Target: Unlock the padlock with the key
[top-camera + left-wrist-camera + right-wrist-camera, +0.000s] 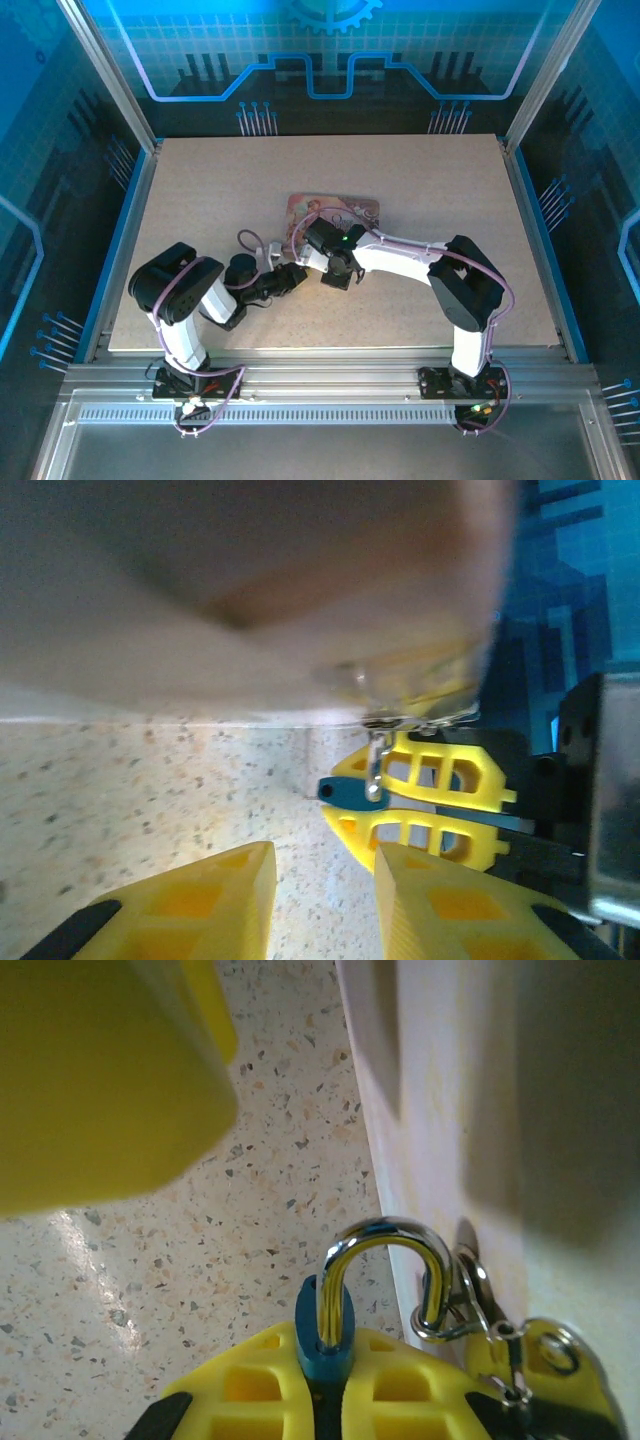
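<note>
Clamped in the right pincer (345,800), just beside the pink box (470,1110): padlock (322,1350), shackle (385,1232) up, small ring on it. Near the box, left pincer (325,855) parted, empty.

The padlock (322,1338), tiny and blue-bodied, stands upright, pinched between the yellow fingers (250,1385) of the right gripper (328,1390). Its chrome shackle (385,1228) arches above the fingertips and carries a small ring (445,1325).

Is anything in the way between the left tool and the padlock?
Nothing visible does. Only bare table separates the left tool from the padlock, which the right tool clamps beside the pink box.
</note>
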Action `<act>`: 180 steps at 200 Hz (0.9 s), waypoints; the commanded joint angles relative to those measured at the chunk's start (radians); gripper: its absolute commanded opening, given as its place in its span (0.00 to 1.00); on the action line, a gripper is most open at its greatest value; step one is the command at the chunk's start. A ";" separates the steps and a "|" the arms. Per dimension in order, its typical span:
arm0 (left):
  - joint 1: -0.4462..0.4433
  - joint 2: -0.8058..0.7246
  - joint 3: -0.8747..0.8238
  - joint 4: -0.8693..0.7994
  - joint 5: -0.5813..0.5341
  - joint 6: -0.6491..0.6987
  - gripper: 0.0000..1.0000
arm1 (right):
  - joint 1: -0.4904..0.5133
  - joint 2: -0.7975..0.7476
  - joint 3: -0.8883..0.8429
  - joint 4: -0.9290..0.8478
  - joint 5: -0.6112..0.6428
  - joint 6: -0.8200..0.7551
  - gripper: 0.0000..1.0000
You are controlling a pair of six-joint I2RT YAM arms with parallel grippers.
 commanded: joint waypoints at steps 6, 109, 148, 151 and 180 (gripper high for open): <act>-0.018 0.017 0.027 0.069 -0.040 -0.016 0.33 | -0.002 0.021 0.014 -0.003 -0.066 0.003 0.00; -0.066 0.074 0.120 0.071 -0.062 -0.058 0.34 | -0.005 0.020 0.010 0.009 -0.103 0.014 0.00; -0.076 0.077 0.142 0.071 -0.039 -0.086 0.34 | -0.033 0.017 0.015 0.006 -0.203 0.018 0.00; -0.075 0.076 0.143 0.072 -0.036 -0.087 0.34 | -0.035 0.016 0.017 0.004 -0.210 0.019 0.00; -0.075 0.073 0.151 0.071 -0.029 -0.095 0.34 | -0.050 0.018 0.020 0.003 -0.240 0.030 0.00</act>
